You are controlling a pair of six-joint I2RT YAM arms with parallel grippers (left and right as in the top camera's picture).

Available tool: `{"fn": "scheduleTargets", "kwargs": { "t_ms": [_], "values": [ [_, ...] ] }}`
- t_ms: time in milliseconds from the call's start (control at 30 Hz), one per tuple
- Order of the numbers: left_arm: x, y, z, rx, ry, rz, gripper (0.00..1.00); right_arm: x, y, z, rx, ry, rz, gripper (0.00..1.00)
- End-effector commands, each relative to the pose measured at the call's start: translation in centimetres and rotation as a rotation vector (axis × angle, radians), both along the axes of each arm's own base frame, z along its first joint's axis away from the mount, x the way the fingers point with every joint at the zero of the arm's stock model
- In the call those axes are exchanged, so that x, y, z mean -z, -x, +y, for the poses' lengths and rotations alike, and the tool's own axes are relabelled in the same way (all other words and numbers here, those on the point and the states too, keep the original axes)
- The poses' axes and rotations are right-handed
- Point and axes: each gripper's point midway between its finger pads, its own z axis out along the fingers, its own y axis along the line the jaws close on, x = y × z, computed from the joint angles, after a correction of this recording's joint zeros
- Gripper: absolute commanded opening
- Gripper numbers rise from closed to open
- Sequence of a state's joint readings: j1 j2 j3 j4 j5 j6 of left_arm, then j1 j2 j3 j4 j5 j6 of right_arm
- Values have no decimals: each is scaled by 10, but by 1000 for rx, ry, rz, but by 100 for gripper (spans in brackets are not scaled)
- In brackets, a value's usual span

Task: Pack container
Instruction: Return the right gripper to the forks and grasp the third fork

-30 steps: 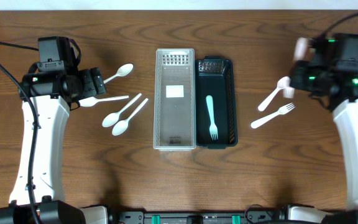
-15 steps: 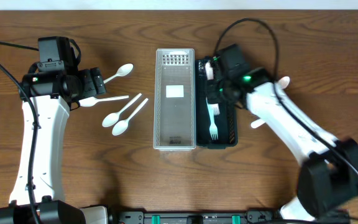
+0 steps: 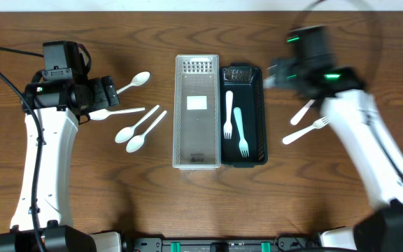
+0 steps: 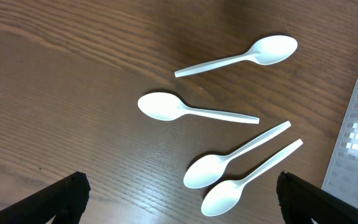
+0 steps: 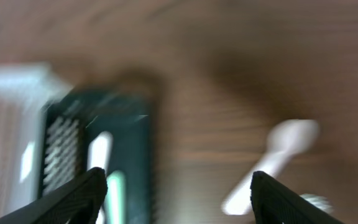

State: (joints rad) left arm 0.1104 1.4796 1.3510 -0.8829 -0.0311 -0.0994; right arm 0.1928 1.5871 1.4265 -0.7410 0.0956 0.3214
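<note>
1. Two bins side by side and touching: the clear bin (image 3: 196,143) holds only a white label (image 3: 197,103), with the dark green bin (image 3: 259,119) at its 3 o'clock.
2. Green one holds a white fork (image 3: 228,112) and a pale blue fork (image 3: 241,131), tines toward 6 o'clock.
3. Four white spoons (image 3: 126,134) lie at the clear bin's 9 o'clock.
4. Left gripper (image 4: 180,190) is spread wide and empty above the spoons. Right gripper (image 5: 179,183) has its jaws apart, holding nothing.

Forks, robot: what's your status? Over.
Both open, empty: left hand, right hand. Two forks in dark tray, one other fork on table. Nothing in the way.
</note>
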Motion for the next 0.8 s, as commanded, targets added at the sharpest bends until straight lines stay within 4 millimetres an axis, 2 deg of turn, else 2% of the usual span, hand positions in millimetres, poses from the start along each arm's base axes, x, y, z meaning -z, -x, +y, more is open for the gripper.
{"fn": "scheduleTargets", "kwargs": {
  "t_ms": [0,100,167,267,367,467,600,767],
  "values": [
    [-4,-4,4,5,-18,-5,98,6,7,-69,246,4,43,76],
    [-4,-4,4,5,-18,-5,98,40,29,-108,415,-35,180,75],
    [-4,-4,4,5,-18,-5,98,64,44,-119,497,-60,277,75],
    [-4,-4,4,5,-18,-5,98,96,55,-115,515,-83,394,75],
    [-4,-4,4,5,-18,-5,98,123,60,-109,537,-94,461,77],
    [-4,-4,4,5,-18,-5,98,145,62,-101,534,-110,519,75],
    [-4,-4,4,5,-18,-5,98,168,66,-95,537,-111,587,71],
    [-4,-4,4,5,-18,-5,98,183,69,-95,539,-101,627,65]
  ]
}}
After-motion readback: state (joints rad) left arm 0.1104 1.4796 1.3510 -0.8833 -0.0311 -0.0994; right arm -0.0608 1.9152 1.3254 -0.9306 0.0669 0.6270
